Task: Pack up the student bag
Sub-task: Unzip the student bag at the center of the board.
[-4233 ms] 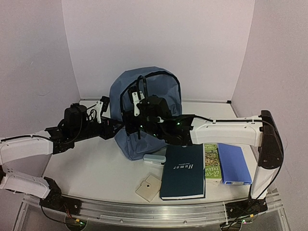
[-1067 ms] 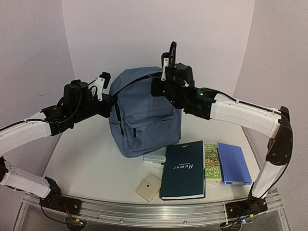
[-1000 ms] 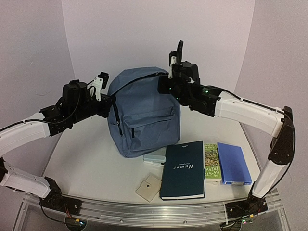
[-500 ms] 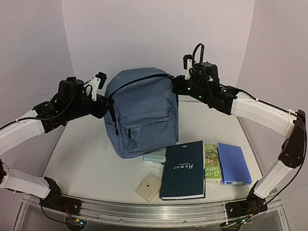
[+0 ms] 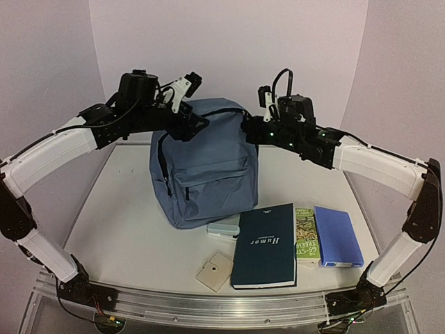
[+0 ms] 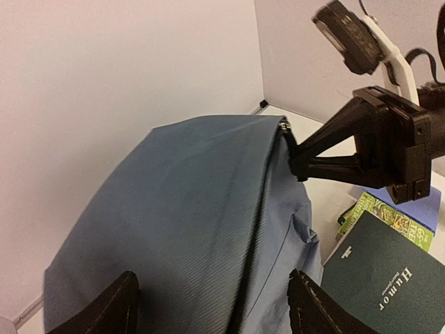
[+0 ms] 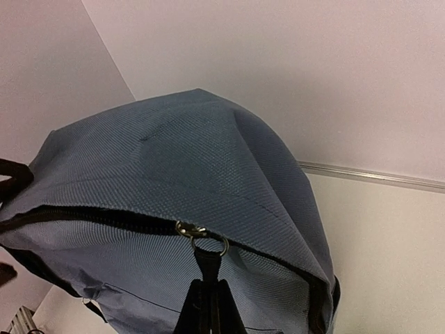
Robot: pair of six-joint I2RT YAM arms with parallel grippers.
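The bag (image 5: 205, 174) stands upright just under both grippers. The right gripper (image 5: 245, 132) is pinched tight on the zip pull (image 7: 204, 259) at the bag's top. The left gripper (image 5: 200, 125) hangs just above the top, fingers spread wide, holding nothing

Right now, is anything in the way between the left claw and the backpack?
Nothing visible does: the open left gripper hangs just over the backpack's top, while the right gripper pinches its zipper pull.

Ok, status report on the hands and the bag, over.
Left hand open, above student bag. Right hand shut on its zipper pull. Bag upright. Books lie in front, away from both hands.
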